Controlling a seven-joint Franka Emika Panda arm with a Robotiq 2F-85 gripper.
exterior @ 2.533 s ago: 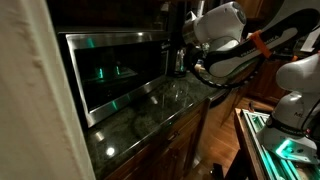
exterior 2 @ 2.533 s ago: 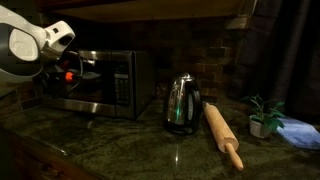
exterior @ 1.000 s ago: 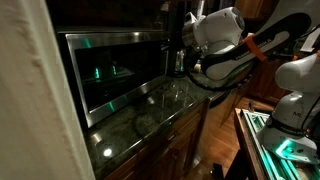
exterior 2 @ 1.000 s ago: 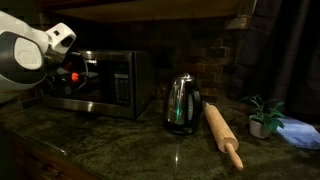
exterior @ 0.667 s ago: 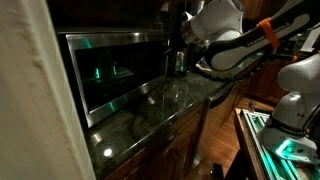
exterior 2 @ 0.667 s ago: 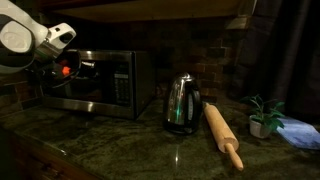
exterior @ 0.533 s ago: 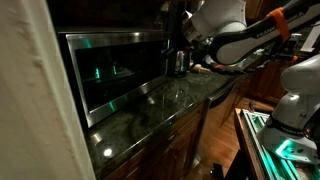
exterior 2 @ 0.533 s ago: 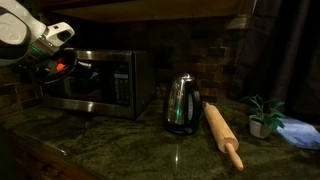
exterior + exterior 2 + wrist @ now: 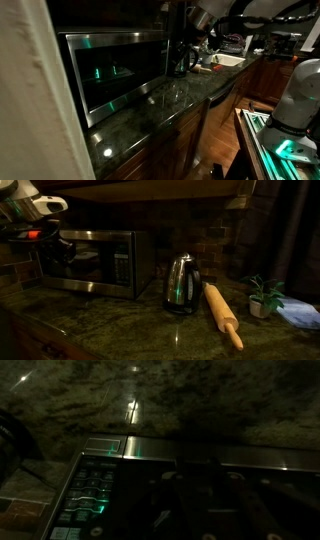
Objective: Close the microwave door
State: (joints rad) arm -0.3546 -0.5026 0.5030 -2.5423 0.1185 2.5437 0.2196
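Observation:
The microwave (image 9: 128, 264) stands on the dark stone counter and also shows in the other exterior view (image 9: 75, 45). The microwave door (image 9: 82, 262), dark glass with steel bands, lies flush with the front in both exterior views (image 9: 115, 75). My gripper (image 9: 58, 247) hangs dark in front of the door's upper part, with the white arm above it. In the wrist view the gripper (image 9: 200, 495) is a dark shape in front of the microwave's door glass, beside the green-lit control panel (image 9: 95, 500). Its jaws are too dark to read.
A steel kettle (image 9: 181, 284) stands right of the microwave, also seen in an exterior view (image 9: 180, 58). A wooden rolling pin (image 9: 223, 315), a small plant (image 9: 264, 295) and a blue cloth (image 9: 300, 311) lie further along the counter. Cabinets hang overhead.
The arm has risen and drawn back from the microwave front. The door looks the same, flush with the front.

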